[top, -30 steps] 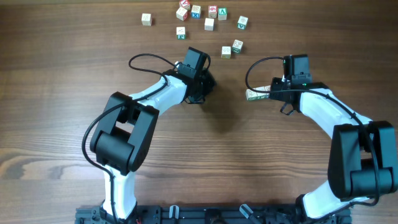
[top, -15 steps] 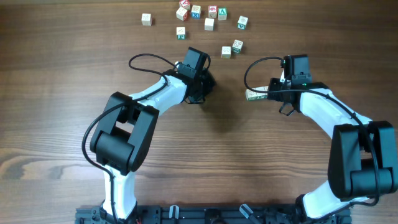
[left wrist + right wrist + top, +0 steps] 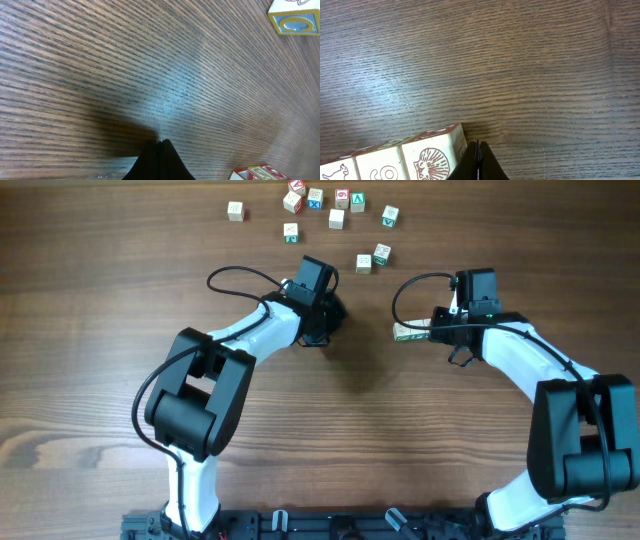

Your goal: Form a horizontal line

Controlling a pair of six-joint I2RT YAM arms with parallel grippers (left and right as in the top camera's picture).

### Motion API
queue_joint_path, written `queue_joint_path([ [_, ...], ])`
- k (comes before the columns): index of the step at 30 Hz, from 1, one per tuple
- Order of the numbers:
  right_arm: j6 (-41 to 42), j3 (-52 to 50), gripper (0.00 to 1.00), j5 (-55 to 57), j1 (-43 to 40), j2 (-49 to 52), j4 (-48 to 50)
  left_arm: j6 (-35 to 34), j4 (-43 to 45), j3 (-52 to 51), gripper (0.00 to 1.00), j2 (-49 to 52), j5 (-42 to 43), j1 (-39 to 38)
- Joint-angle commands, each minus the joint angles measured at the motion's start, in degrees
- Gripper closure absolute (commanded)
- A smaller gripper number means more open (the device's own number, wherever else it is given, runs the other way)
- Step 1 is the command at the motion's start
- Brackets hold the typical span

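Right gripper [image 3: 430, 331] is nudging the horizontal line [image 3: 405, 331] left; both grippers are fully closed, gripping nothing.
Overhead: the line is creeping slightly left, right of centre; the left gripper [image 3: 324, 320] is idling at centre. Left wrist: closed tips are hovering over bare surface [image 3: 125, 75], loose cube [image 3: 294, 17] upper right. Right wrist: three cubes are touching at lower left, tip beside the end cube; the row looks formed.

Bare table [image 3: 370, 420] at centre and near side, scattered cubes [image 3: 337, 218] crowding the far edge, cube row [image 3: 405, 332] standing mid-right.
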Motion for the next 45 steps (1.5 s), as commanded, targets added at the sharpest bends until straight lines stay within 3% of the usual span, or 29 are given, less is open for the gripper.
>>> queue_joint_path([
  [1,-0.9,-0.5,0.96,-1.5,-0.1,0.9,-0.5,-0.3,-0.4,-1.3,0.96,1.9,-2.5,0.0],
  [27,0.5,-0.5,0.96,-3.5,-0.1,0.9,-2.8,-0.3,-0.4,-1.3,0.96,1.9,-2.5,0.1],
  [35,2.3,-0.5,0.96,11.2,-0.3,0.9,1.1,-0.3,-0.3,-1.3,0.96,1.9,-2.5,0.0],
  [45,2.0,-0.5,0.96,3.3,-0.3,0.9,4.2,-0.3,-0.2,-1.3,0.96,1.9,-2.5,0.0],
])
